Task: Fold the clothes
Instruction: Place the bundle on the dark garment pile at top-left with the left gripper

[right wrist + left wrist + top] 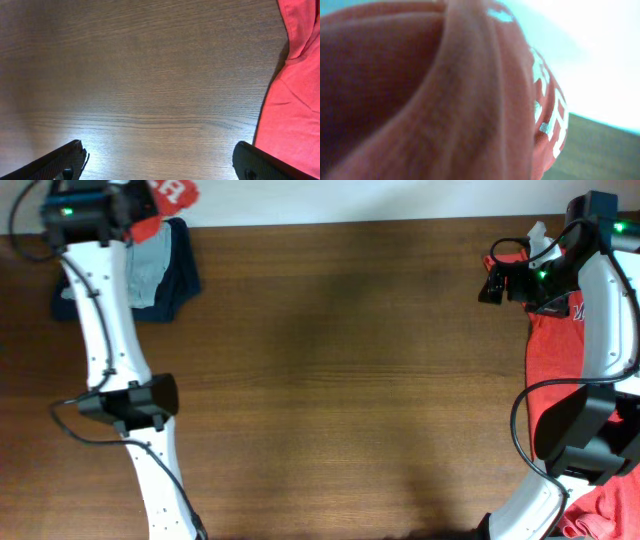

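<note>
The clothes began with an orange-red T-shirt [470,100] bunched in the left tool [128,215], which was closed on the cloth. The folds pressed so close to the left wrist camera that they hid the fingers. White printed lettering ran down the shirt's right side in that view. From overhead the same shirt [172,192] sat at the far left corner of the wooden bench [340,380]. Just beside it, partly under the left arm, lay a grey garment [150,265] on top of a navy garment [182,280].

The right tool [160,167] stood wide open and gripped nothing, with bare bench [150,75] between its dark fingertips [60,162]. From overhead it [492,280] hovered near the far right of the bench. A second orange-red T-shirt [290,115] lay flat just to its right, spread under the right arm along the bench's right edge [552,350]. More orange-red cloth [612,508] was heaped at the near right corner.
</note>
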{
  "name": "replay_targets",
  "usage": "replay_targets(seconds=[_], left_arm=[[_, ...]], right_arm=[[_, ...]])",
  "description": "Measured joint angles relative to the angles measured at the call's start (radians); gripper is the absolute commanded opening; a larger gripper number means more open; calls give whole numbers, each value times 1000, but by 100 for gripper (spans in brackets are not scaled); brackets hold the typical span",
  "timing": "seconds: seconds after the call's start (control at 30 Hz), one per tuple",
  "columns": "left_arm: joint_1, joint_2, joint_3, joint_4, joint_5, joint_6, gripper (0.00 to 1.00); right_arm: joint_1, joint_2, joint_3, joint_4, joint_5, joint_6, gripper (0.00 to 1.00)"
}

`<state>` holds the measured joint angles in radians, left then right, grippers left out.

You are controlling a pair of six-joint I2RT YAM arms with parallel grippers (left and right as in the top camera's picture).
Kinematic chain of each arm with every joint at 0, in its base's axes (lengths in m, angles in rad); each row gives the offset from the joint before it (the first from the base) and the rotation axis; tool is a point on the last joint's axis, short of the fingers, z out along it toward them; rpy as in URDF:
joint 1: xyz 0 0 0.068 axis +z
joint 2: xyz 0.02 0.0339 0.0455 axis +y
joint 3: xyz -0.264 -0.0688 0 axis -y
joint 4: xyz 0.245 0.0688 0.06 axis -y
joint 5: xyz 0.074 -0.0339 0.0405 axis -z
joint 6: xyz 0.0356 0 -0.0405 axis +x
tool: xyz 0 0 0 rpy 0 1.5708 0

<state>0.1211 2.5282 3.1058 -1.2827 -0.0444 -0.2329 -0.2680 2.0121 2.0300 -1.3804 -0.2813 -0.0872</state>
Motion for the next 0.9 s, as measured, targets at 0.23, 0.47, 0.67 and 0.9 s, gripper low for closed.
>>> replay_targets(seconds=[0.23,0.47,0.67,0.9], left_arm=[[101,0,-44,142,67,-86,1],[107,0,-190,212,91,-105,1],[105,0,-316,245,98,-105,1],[105,0,-365,263,98,-89,1]], right_arm=[[0,0,0,0,0,0,99],[0,0,0,0,0,0,99],[0,0,0,0,0,1,99],[0,0,0,0,0,1,99]])
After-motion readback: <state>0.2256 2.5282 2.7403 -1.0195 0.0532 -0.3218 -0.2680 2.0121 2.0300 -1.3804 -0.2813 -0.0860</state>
